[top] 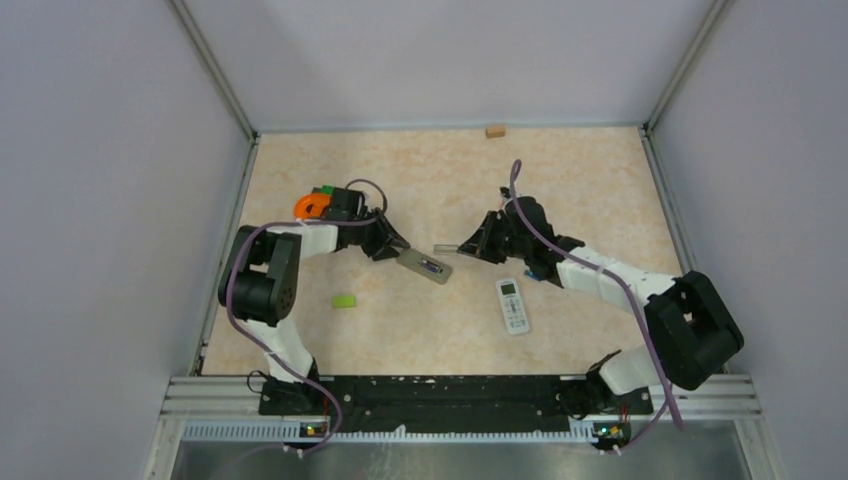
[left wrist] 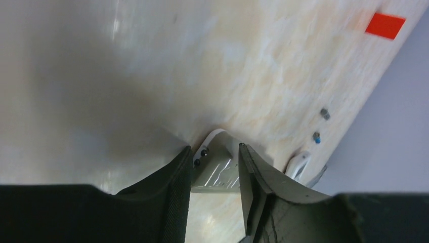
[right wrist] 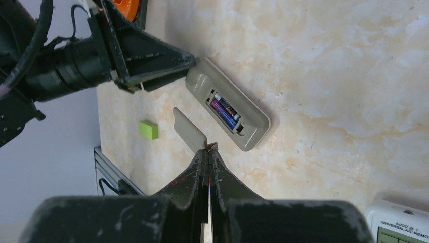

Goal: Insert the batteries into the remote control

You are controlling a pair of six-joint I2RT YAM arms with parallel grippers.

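Beige oblong plastic remote control [right wrist: 201, 78], lying back-up: who has hold of it?
— That's the left gripper [left wrist: 216, 150]. Its jaws are closed on one short end, pinning it to the marbled tabletop [top: 560, 180].
— And the batteries [right wrist: 225, 109]?
— Two small cylinders, one purple and one dark with blue, lie side by side in the open compartment, their length along the remote's length. Two more tiny cylinders [left wrist: 325, 113], one dark and one blue, lie loose by the right arm, well apart from the remote.
— What does the right gripper [right wrist: 208, 152] carry?
— It's clamped on one end of a thin beige battery cover [right wrist: 189, 126]. The cover hangs clear of the table.
— So what's next?
— I judge the cover goes on. From the right fingertips the compartment lies just ahead, toward the left arm's side, very near. In the right wrist view, cover and remote run roughly parallel on one diagonal. The right arm should close that gap while the left braces.
— Anything in the way?
— No. The white air-conditioner remote [right wrist: 399, 223] and small green block [right wrist: 148, 129] sit off that path.
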